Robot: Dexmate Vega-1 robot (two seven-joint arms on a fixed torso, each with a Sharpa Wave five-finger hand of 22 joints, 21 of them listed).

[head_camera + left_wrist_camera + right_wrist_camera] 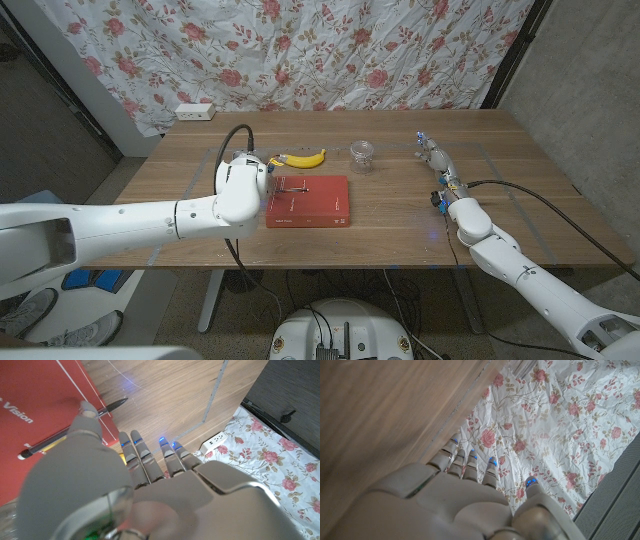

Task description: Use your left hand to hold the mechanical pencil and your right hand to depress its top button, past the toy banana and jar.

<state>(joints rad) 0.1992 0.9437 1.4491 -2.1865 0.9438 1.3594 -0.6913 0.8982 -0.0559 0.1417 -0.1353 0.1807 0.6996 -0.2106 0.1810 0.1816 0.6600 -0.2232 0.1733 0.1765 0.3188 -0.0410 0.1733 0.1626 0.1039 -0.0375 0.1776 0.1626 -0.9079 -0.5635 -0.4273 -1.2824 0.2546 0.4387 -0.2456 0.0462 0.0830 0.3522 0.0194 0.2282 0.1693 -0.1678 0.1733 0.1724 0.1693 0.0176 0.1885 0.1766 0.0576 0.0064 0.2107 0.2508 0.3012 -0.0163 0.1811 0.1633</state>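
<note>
Left hand [150,485] is hovering, fingers spread and holding nothing, just beside the mechanical pencil [70,430] lying on a red book [35,400]; right hand [437,160] is waiting open, well apart

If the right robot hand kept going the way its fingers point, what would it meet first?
Nothing on the table: the right robot hand points past the table's far edge toward the floral curtain; depth is unclear.
</note>
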